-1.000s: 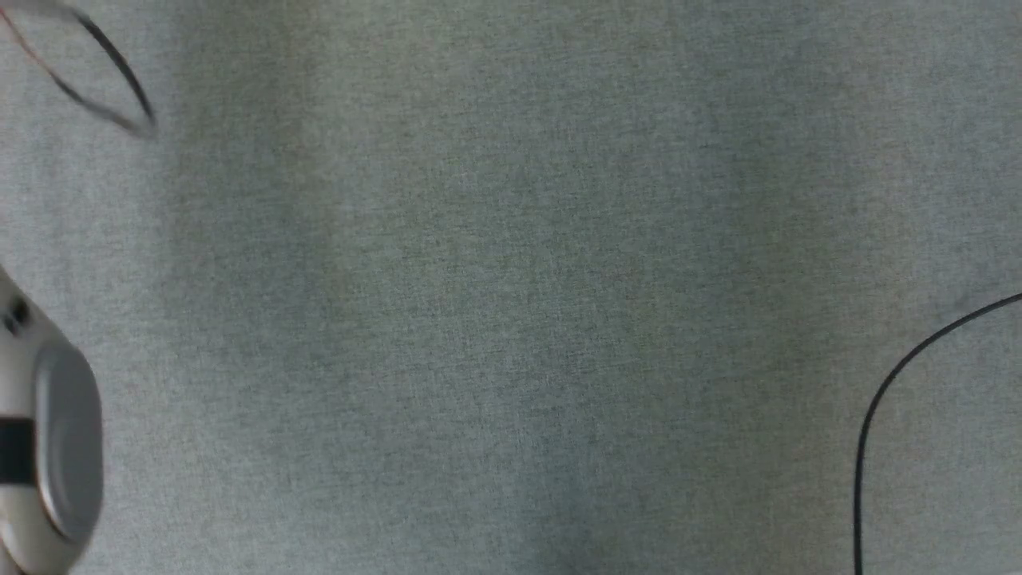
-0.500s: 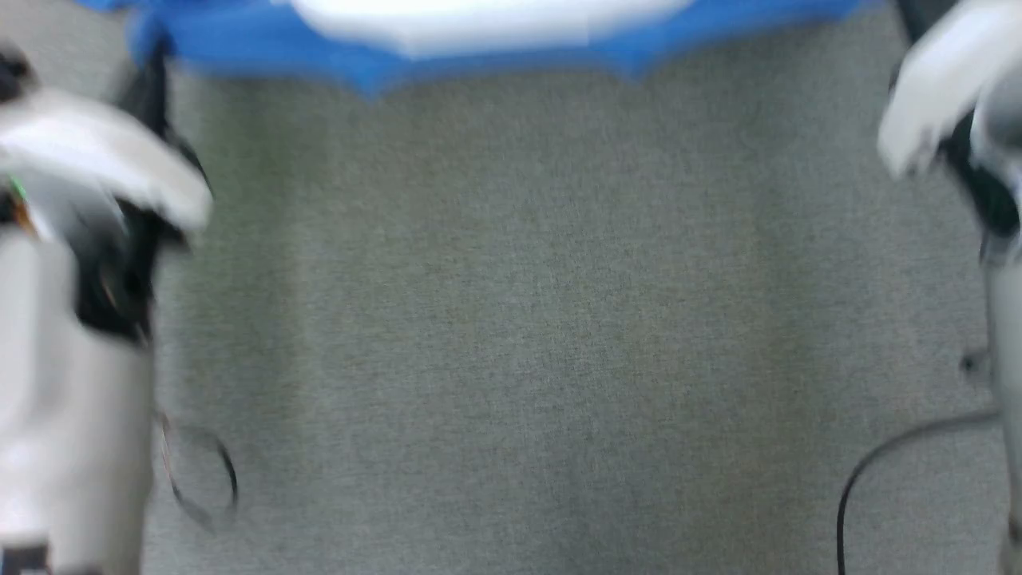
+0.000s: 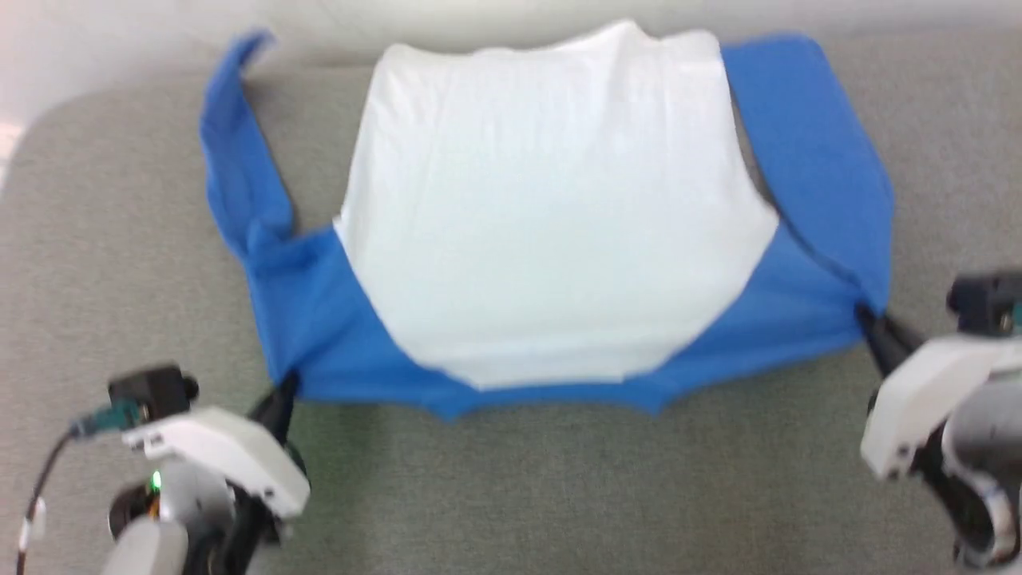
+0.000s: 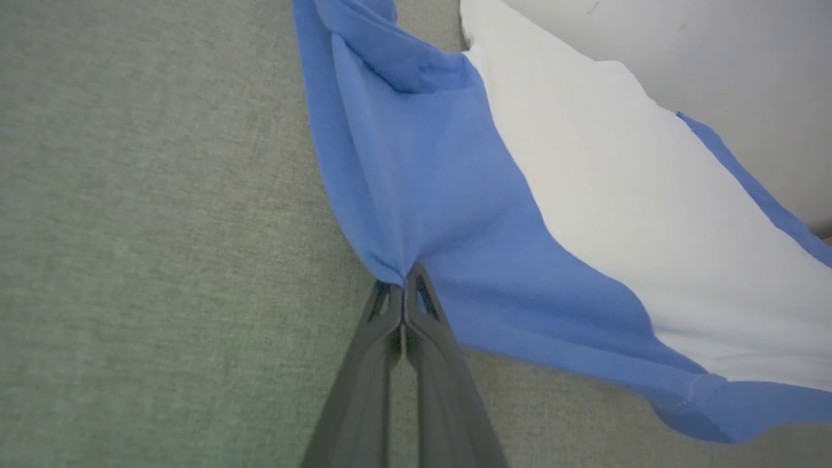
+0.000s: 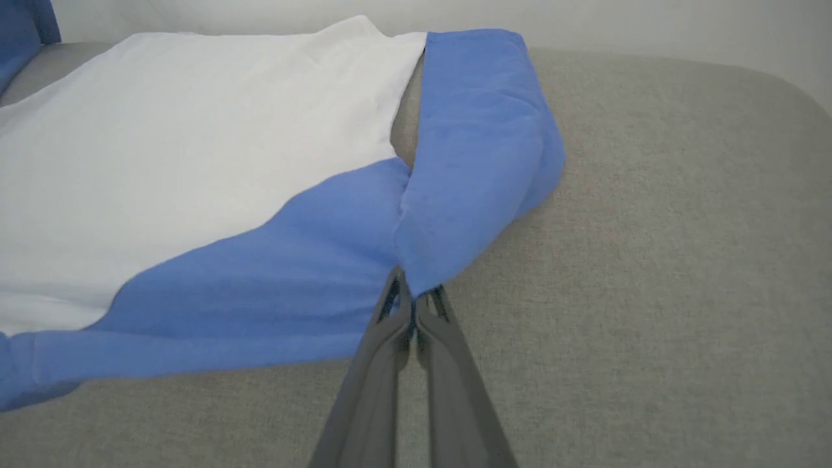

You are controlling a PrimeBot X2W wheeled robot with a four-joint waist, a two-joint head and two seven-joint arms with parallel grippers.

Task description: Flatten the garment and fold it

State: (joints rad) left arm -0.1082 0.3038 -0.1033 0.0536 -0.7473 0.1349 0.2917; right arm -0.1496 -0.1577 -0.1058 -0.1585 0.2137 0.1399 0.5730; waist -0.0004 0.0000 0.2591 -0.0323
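Note:
The garment (image 3: pixel 551 231), a white T-shirt with bright blue sleeves and shoulders, lies spread across the grey surface with its blue shoulder edge nearest me. My left gripper (image 3: pixel 286 385) is shut on the garment's blue left shoulder corner; in the left wrist view the blue cloth (image 4: pixel 416 195) bunches at the left gripper (image 4: pixel 404 286). My right gripper (image 3: pixel 864 318) is shut on the blue right shoulder corner; in the right wrist view the blue sleeve (image 5: pixel 481 143) folds back from the right gripper (image 5: pixel 413 291). The cloth hangs taut between the two grips.
The grey fabric-covered surface (image 3: pixel 559 495) has rounded far corners, with a pale wall behind it (image 5: pixel 585 19). A dark cable (image 3: pixel 40 487) trails from my left wrist.
The head camera has swung upward: the garment and both grippers, out of the picture a second ago, are now in full view. Both grippers stay shut.

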